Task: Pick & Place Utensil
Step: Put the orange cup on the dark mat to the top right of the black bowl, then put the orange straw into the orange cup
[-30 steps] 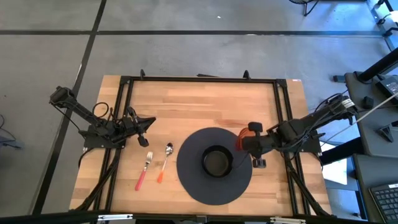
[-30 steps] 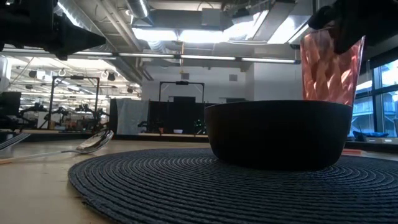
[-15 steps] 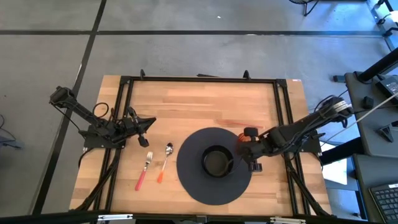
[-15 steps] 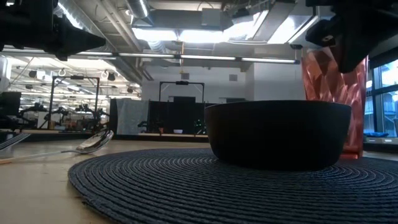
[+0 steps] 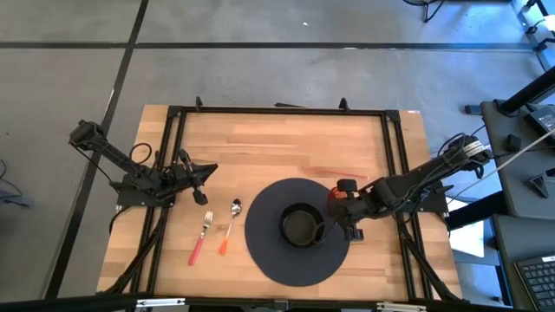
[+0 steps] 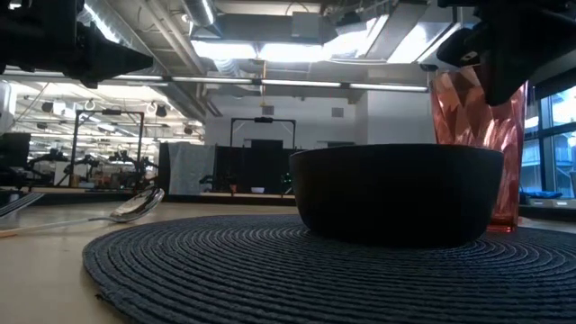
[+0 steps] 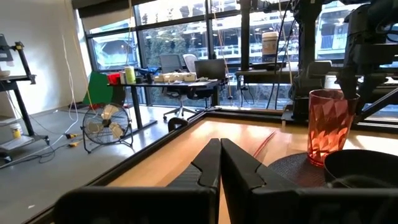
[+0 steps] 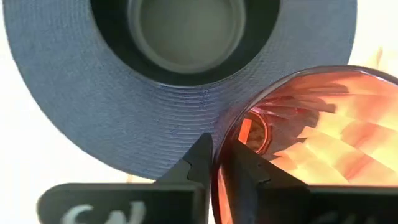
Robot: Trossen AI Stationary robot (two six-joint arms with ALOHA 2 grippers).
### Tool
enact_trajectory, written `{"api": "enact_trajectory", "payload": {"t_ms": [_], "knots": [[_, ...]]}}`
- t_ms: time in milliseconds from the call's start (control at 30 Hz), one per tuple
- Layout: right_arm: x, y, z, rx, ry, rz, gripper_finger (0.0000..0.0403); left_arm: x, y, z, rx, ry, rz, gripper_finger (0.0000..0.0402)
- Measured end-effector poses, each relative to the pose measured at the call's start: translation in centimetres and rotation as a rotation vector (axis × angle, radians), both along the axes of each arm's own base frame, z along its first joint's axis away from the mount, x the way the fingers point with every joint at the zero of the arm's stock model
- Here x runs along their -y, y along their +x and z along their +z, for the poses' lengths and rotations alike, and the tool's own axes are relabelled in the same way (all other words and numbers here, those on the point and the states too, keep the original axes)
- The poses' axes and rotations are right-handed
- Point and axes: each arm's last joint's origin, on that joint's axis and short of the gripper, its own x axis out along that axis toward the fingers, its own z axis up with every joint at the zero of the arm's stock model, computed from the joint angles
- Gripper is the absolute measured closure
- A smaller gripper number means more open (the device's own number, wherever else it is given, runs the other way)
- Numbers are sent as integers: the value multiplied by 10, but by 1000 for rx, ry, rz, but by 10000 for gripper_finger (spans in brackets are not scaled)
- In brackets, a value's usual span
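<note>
A fork with a pink handle [image 5: 200,237] and a spoon with an orange handle [image 5: 230,227] lie side by side on the wooden table, left of a round dark placemat [image 5: 269,251]. A dark bowl [image 5: 301,225] stands on the mat. A faceted red cup [image 5: 333,195] stands upright at the mat's far right edge, with my right gripper [image 5: 337,198] shut on it from above. Whether its base is on the mat or beside it, I cannot tell. My left gripper [image 5: 205,176] is shut and waits near the table's left edge, above the utensils' far side. My right gripper pinches the cup's rim [image 8: 219,149], one finger [image 8: 252,168] inside the cup and the other [image 8: 198,162] outside its wall. The fingers come from above, pointing down. The cup [image 6: 472,135] stands upright on its base behind the bowl.
Black frame rails [image 5: 169,156] run along the table's left, right and far sides. Bare wood [image 5: 286,147] lies beyond the mat toward the far edge. The low view shows the spoon's bowl [image 6: 137,206] resting on the table, left of the mat.
My right gripper has come down with the cup, which was lifted and now stands at the mat's far right edge. The placemat and the bowl on it have slid slightly toward the table's left.
</note>
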Motion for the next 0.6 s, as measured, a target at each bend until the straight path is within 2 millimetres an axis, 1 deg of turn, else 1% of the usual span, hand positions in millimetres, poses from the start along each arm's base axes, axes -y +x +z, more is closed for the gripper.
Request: {"api": "enact_trajectory", "payload": {"t_ms": [233,367,500,600], "knots": [[0,0,0,-3,-1,10,297,0,0,0,0,0,0,398],[1,-1,2,-2,-4,15,267,0,0,0,0,0,0,398],[1,-1,14,-3,-5,12,247,0,0,0,0,0,0,398],[1,-2,29,-5,-3,4,237,0,0,0,4,-8,-1,398]]}}
